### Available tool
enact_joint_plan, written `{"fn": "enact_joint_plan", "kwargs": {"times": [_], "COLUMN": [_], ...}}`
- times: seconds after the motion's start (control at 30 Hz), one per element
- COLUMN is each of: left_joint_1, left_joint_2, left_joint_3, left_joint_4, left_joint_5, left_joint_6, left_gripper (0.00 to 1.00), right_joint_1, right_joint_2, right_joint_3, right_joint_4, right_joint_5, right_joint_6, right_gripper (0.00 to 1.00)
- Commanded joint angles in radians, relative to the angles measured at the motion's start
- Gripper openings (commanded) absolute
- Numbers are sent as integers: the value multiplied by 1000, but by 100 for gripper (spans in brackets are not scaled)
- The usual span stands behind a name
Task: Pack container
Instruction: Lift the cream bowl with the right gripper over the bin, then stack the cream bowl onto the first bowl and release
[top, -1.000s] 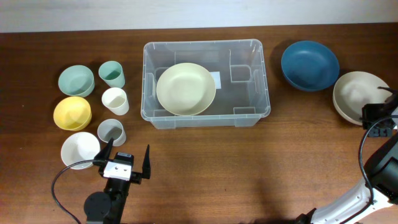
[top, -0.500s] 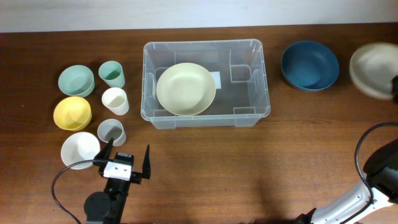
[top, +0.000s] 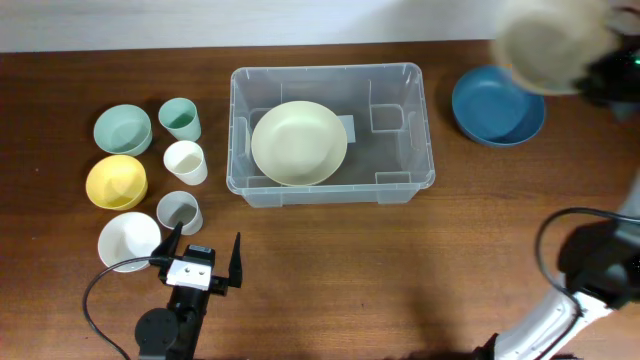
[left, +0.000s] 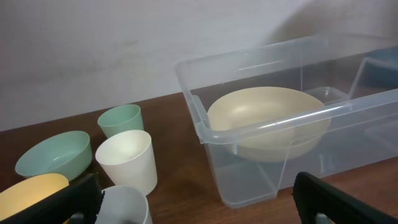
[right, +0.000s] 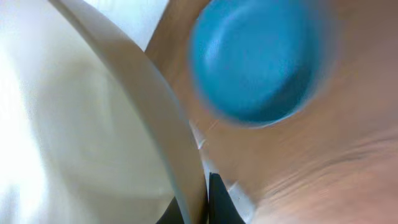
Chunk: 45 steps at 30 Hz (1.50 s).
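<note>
Beige bowl (top: 545, 45) | right jaws clamp rim, arm raised | above blue bowl (top: 497, 105)

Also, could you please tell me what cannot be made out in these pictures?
- Overhead: the beige bowl is motion-blurred and cut off by the top edge.
- Right wrist: the blue bowl is blurred.
- Left wrist: the container runs past the right edge, so its far end is unseen.

Cream bowl (top: 299, 143) fills container's (top: 330, 69) left half; right half free.
</note>
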Motion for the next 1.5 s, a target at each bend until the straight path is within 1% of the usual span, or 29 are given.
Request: {"fn": "enact_joint_plan", "kwargs": {"times": [0.0,0.17,0.27,0.4,0.53,0.7,0.93,1.23,1.47], "left_joint_1": [6,6,6,6,6,6,6,6,6], "left_joint_2": [-8,-8,-8,-8,-8,-8,-8,-8,-8], "left_joint_3": [-2,-2,-2,-2,-2,-2,-2,-2,-2], "left_joint_4": [-6,-6,-6,-6,-6,-6,-6,-6,-6], "left_joint_5": [-7,-7,-7,-7,-7,-7,-7,-7,-7], "left_joint_6": [17,16,17,16,17,17,16,17,17], "left_gripper": [100,100,100,100,100,100,100,100,100], "right_joint_1": [185,440,555,656,723,752,754,752,752], "right_joint_2": [-15,-13,1,45,109,176,232,239,245], "right_joint_3": [19,19,17,11,11,11,7,-84,-191], "right_joint_4": [21,54,58,94,116,117,113,150,222], "right_joint_5": [-54,131,227,227,222,209,193,199,173], "right_joint_6": [-66,-65,-64,-32,-14,20,37,49,63], "right_gripper": [4,4,4,4,4,4,4,4,4]}}
